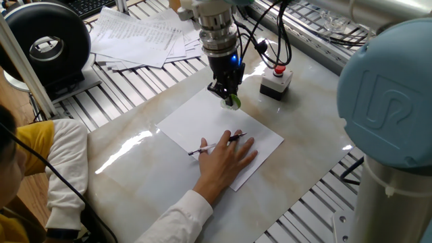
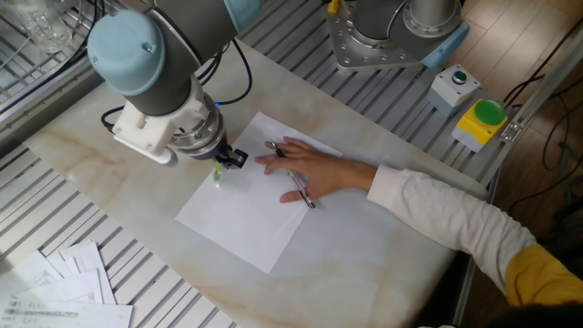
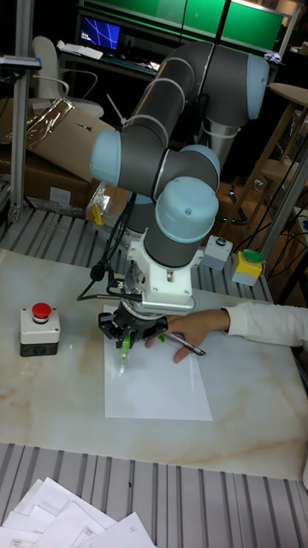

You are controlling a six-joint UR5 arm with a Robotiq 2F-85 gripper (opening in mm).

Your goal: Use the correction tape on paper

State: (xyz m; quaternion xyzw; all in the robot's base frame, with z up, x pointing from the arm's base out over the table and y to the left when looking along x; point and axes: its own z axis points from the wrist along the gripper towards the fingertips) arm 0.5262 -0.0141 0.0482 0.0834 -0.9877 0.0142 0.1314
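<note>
We note the black two-finger gripper [image 1: 228,92] clamped on the small green-and-white correction tape dispenser [image 1: 233,101], directly above the blank white rectangular paper [image 1: 196,120], near its far edge.

UR logo embossed on blue joint cap [image 1: 385,101] of robot arm, near right edge of one fixed view; letters legible as raised outline. Fanned printed sheets [image 1: 142,37] at desk's far side carry rows of fine print, too small to read. Monitor [image 3: 101,32] in tall fixed view shows lines only, no legible text.
</note>
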